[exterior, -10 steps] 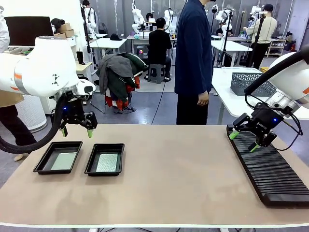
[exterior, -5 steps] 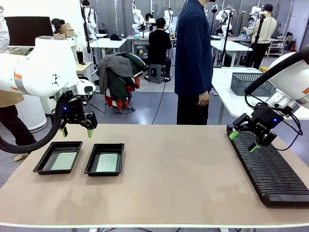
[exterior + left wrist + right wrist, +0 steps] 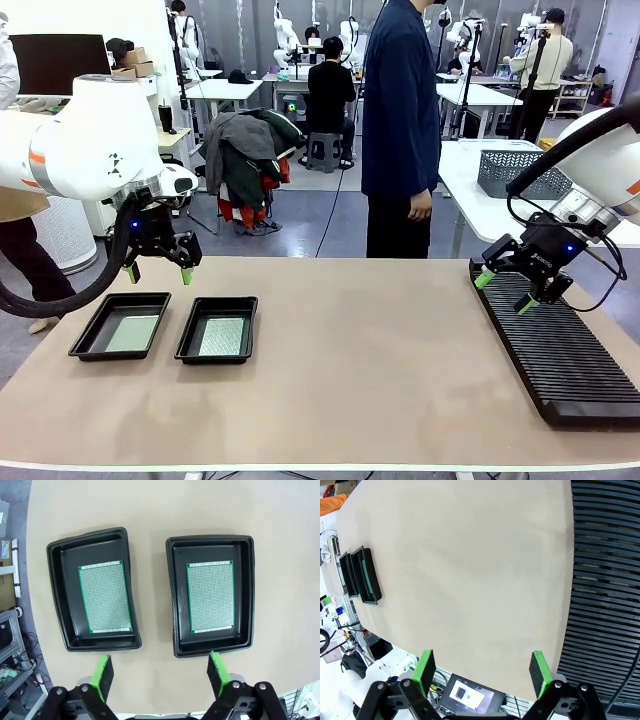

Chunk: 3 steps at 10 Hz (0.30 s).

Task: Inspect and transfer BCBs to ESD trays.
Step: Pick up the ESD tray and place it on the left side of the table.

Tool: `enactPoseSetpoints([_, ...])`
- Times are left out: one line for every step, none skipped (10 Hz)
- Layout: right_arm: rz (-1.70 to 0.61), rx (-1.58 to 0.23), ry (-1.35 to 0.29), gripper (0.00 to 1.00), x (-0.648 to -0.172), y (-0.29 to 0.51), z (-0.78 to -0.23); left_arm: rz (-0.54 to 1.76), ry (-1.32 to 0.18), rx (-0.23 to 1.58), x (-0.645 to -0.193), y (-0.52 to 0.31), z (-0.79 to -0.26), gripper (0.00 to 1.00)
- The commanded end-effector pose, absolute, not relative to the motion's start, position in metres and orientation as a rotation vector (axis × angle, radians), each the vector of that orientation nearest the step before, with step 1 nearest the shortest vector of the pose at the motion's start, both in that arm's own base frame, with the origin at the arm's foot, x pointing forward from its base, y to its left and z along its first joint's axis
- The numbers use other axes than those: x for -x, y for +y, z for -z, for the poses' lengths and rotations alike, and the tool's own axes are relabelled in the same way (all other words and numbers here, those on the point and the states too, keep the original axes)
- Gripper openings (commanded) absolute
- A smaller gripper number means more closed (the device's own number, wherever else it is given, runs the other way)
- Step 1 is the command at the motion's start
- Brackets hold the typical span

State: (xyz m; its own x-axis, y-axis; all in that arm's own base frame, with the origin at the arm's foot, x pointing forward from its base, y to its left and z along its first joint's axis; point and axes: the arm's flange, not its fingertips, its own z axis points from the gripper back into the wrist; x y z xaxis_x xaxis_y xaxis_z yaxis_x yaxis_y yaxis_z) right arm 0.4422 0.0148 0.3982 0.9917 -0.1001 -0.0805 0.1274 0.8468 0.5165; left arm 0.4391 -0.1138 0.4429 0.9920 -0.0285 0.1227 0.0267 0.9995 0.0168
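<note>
Two black ESD trays lie side by side at the table's left: the left tray [image 3: 121,326] [image 3: 93,590] and the right tray [image 3: 217,329] [image 3: 212,594]. Each holds one flat green PCB, one [image 3: 133,333] [image 3: 105,597] in the left tray and one [image 3: 221,336] [image 3: 210,597] in the right. My left gripper [image 3: 158,269] [image 3: 160,676] hangs open above the trays' far side, nothing between its green pads. My right gripper [image 3: 506,291] [image 3: 482,672] is open over the left edge of the ribbed rack [image 3: 555,345], holding nothing.
The long black slotted rack [image 3: 605,580] runs along the table's right side. A person in a dark coat [image 3: 400,130] stands at the far edge, hand hanging down. A grey basket [image 3: 515,172] sits on another table behind. Bare tabletop [image 3: 360,350] spans the middle.
</note>
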Motion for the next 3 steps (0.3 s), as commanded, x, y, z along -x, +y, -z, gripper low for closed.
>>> enactPoseSetpoints([0.141, -0.544, 0.038, 1.00, -0.4422, 0.0164, -0.3985, 0.028, -0.131, -0.014, -0.4396, -0.1140, -0.4429, 1.00])
enactPoseSetpoints([0.141, -0.544, 0.038, 1.00, -0.4422, 0.0164, -0.3985, 0.028, -0.131, -0.014, -0.4396, -0.1140, -0.4429, 1.00])
enactPoseSetpoints([0.141, -0.544, 0.038, 1.00, -0.4422, 0.0164, -0.3985, 0.028, -0.131, -0.014, -0.4396, -0.1140, -0.4429, 1.00])
